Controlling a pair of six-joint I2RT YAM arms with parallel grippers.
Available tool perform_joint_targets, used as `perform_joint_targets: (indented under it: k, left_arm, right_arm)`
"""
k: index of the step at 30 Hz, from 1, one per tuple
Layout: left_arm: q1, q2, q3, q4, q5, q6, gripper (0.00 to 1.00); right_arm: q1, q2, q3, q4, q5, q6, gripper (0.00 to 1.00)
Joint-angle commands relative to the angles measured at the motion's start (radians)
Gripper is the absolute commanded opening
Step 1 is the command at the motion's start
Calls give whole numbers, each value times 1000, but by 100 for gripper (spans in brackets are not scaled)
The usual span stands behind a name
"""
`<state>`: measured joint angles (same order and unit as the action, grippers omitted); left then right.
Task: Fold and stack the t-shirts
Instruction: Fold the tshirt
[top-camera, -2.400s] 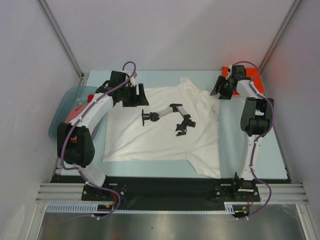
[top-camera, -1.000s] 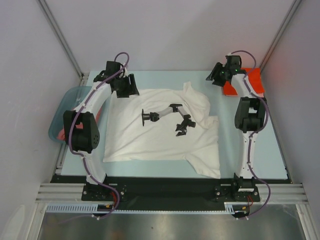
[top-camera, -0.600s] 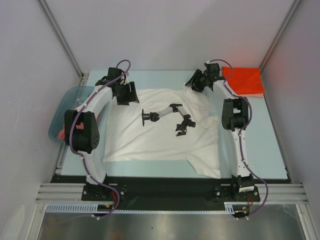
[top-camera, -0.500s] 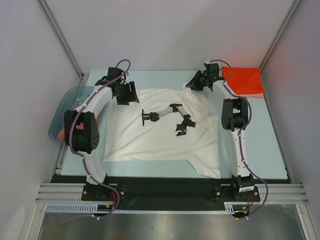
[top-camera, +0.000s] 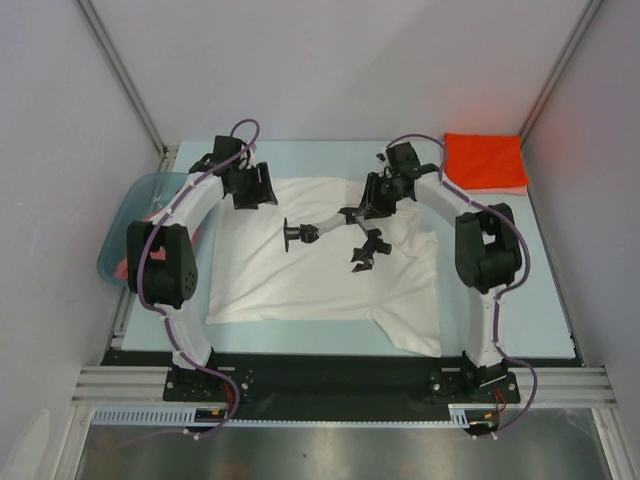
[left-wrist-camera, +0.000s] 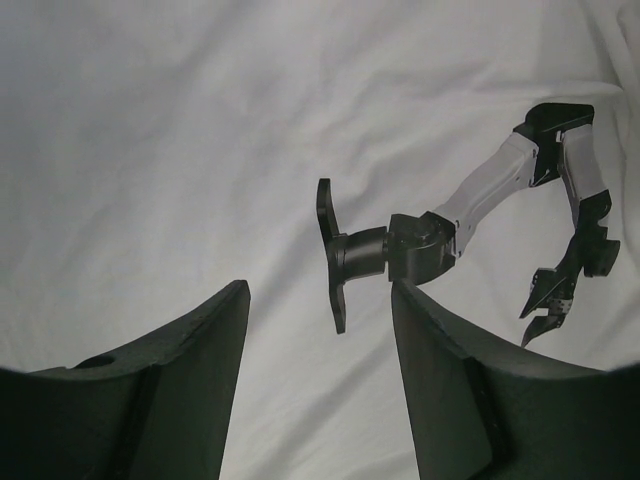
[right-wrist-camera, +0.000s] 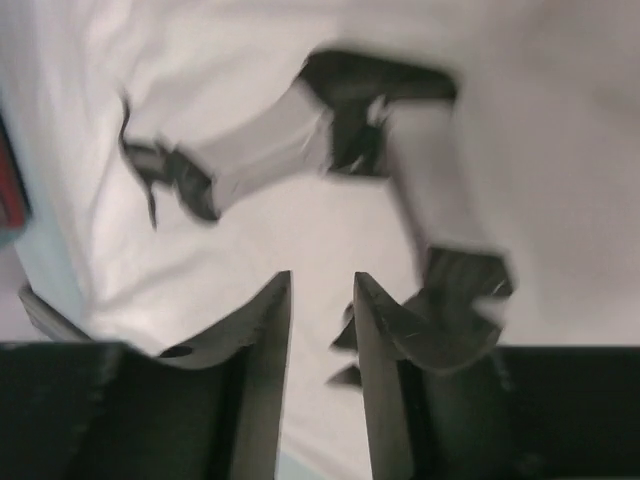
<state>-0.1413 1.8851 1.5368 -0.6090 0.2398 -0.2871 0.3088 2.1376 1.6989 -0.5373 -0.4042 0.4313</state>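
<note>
The left arm (top-camera: 185, 210) rises from its base and bends inward at the far left, its wrist tipped down. The left fingers (left-wrist-camera: 190, 380) stand wide apart. The right arm (top-camera: 450, 200) arches inward toward the middle, its wrist angled down. The right fingers (right-wrist-camera: 262, 350) show only a narrow gap and grip nothing.

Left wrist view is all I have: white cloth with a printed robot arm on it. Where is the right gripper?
Observer: Right gripper hangs over the white t-shirt, beside the far end of the print.
Operator: Any shirt finished?
Observer: One orange-red t-shirt lies folded in the far right corner.
Operator: More waiting?
Observer: Red cloth shows in the blue-grey basin left of the table.
</note>
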Motion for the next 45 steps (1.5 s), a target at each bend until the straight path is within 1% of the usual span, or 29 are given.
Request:
perform_joint_targets:
  k: [1, 2, 3, 4, 5, 6, 8, 10, 12, 13, 14, 15, 16, 17, 19, 25, 26, 28, 30, 31, 32, 40, 45]
  left_arm:
    - [17, -27, 0, 32, 18, 0, 64]
    - [17, -24, 2, 31, 18, 0, 64]
    - [19, -21, 3, 31, 19, 0, 64]
    - [20, -17, 6, 31, 21, 0, 64]
    - [20, -14, 8, 32, 23, 0, 64]
    - [20, -8, 11, 32, 24, 0, 64]
    - [22, 0, 23, 31, 29, -3, 64]
    - [22, 6, 29, 32, 42, -7, 64]
    - [22, 8, 28, 40, 50, -15, 63]
    - [20, 3, 23, 40, 55, -18, 63]
    - [20, 0, 19, 40, 58, -20, 62]
    - [20, 0, 16, 41, 58, -20, 62]
    - [20, -4, 7, 41, 59, -20, 62]
    - [20, -12, 2, 41, 58, -15, 61]
    - [22, -18, -12, 40, 50, -14, 61]
    - [25, -26, -17, 34, 41, -3, 61]
    - [25, -27, -15, 35, 42, -1, 58]
    - [25, -29, -10, 34, 41, -1, 57]
    - [25, -29, -6, 32, 29, 0, 60]
    - [25, -29, -4, 31, 24, 0, 63]
    - [25, -29, -3, 25, 20, 2, 68]
    - [37, -3, 40, 11, 4, 16, 70]
    - [48, 8, 62, 8, 12, 16, 69]
  right_arm:
    - [45, -236, -164, -9, -33, -65, 42]
    - [44, -261, -188, -6, -35, -69, 50]
    - [38, -284, -205, -3, -22, -77, 54]
    - [29, -304, -209, 8, -9, -91, 55]
    - [-6, -301, -200, 17, 40, -94, 59]
    - [-31, -292, -185, 22, 62, -85, 60]
    - [-126, -227, -125, 54, 76, -50, 62]
    - [-177, -161, -66, 78, 64, -39, 62]
    - [-217, -52, 45, 79, 56, -45, 60]
    - [-224, 22, 89, 54, 62, -46, 56]
    - [-232, 22, 132, 39, 65, -46, 55]
    - [-237, 85, 199, 36, 70, -51, 54]
    - [-237, 106, 220, 52, 73, -51, 53]
    - [-237, 160, 249, 51, 70, -57, 49]
    - [-231, 206, 324, 30, 73, -65, 46]
    - [-215, 278, 352, 66, 88, -100, 45]
    - [-215, 284, 355, 68, 94, -104, 46]
    - [-217, 303, 366, 63, 103, -115, 46]
    - [-214, 315, 380, 45, 110, -127, 46]
    - [-215, 326, 386, 42, 113, -132, 45]
    - [-211, 327, 387, 42, 114, -143, 45]
    - [-195, 344, 398, 20, 169, -190, 45]
    - [-178, 369, 423, 13, 156, -198, 43]
